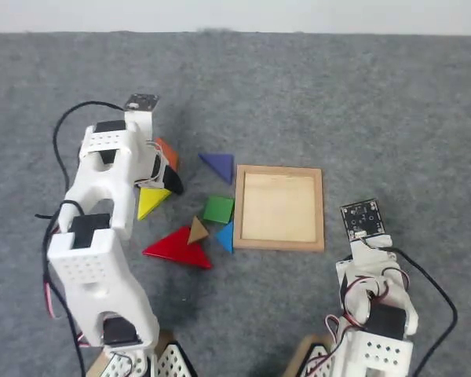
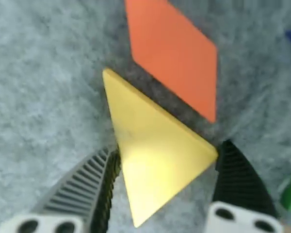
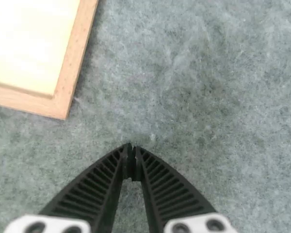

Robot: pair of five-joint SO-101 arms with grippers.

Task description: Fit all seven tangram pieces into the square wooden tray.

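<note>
The square wooden tray [image 1: 318, 208] lies empty right of the middle; its corner [image 3: 70, 82] also shows in the right wrist view. My left gripper [image 1: 161, 188] [image 2: 167, 160] is down over the yellow triangle [image 1: 151, 201] [image 2: 155, 155]. One finger rests against the triangle's edge and the other against its corner, so the gripper is shut on it. The orange parallelogram [image 1: 167, 150] [image 2: 177, 58] lies just beyond. Left of the tray are a purple triangle [image 1: 219, 165], a green square [image 1: 218, 209], a tan triangle [image 1: 197, 230], a blue triangle [image 1: 226, 236] and a red triangle [image 1: 178, 247]. My right gripper [image 3: 131, 158] is shut over bare mat.
Everything lies on a grey felt mat [image 1: 361, 102]. The right arm's base [image 1: 373, 330] stands at the near right, just in front of the tray. The left arm's body [image 1: 102, 228] stretches along the left side, beside the loose pieces.
</note>
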